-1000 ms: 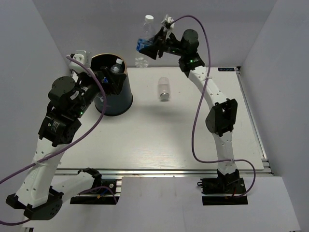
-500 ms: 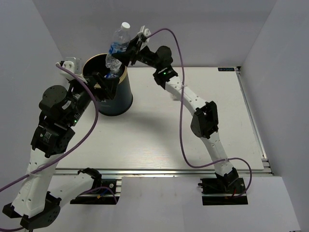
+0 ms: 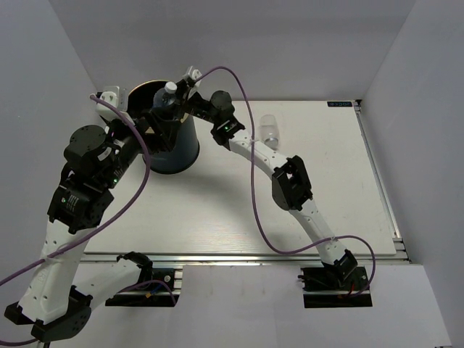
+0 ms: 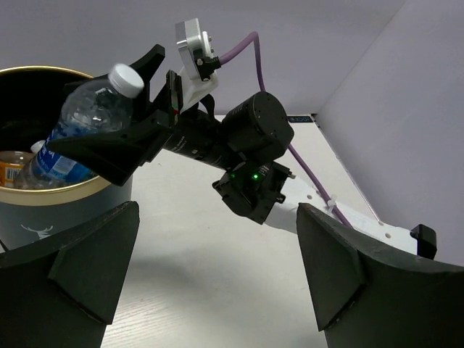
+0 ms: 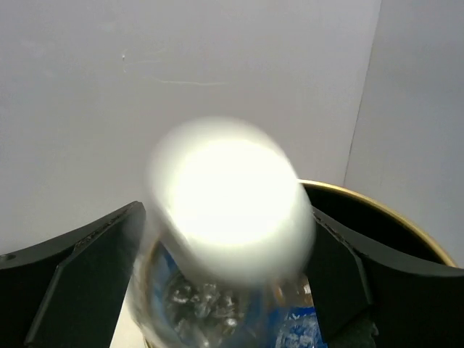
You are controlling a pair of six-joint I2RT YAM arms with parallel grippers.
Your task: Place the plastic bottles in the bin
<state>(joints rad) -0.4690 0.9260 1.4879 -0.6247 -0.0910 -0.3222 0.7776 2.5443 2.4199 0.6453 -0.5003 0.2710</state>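
My right gripper (image 3: 168, 109) is opening around a clear bottle with a blue label (image 3: 169, 93) and lets it go, white cap up and tilted, over the mouth of the dark green bin (image 3: 183, 149). In the left wrist view the released bottle (image 4: 80, 125) leans inside the gold rim of the bin (image 4: 72, 190), and other bottles lie inside. The cap (image 5: 228, 196) fills the right wrist view between my fingers (image 5: 87, 268). My left gripper (image 4: 217, 290) is open and empty beside the bin (image 3: 161, 130). A plain clear bottle (image 3: 270, 129) lies on the table at the back.
The white table (image 3: 239, 210) ends at a metal rail (image 3: 246, 255) in front and on the right. Grey walls close in the back and both sides. Purple cables (image 3: 261, 217) loop off both arms.
My right arm has swung left from the back centre, carrying the blue-label bottle, and lowered it over the bin. The plain clear bottle now lies further right. My left arm shifted slightly.
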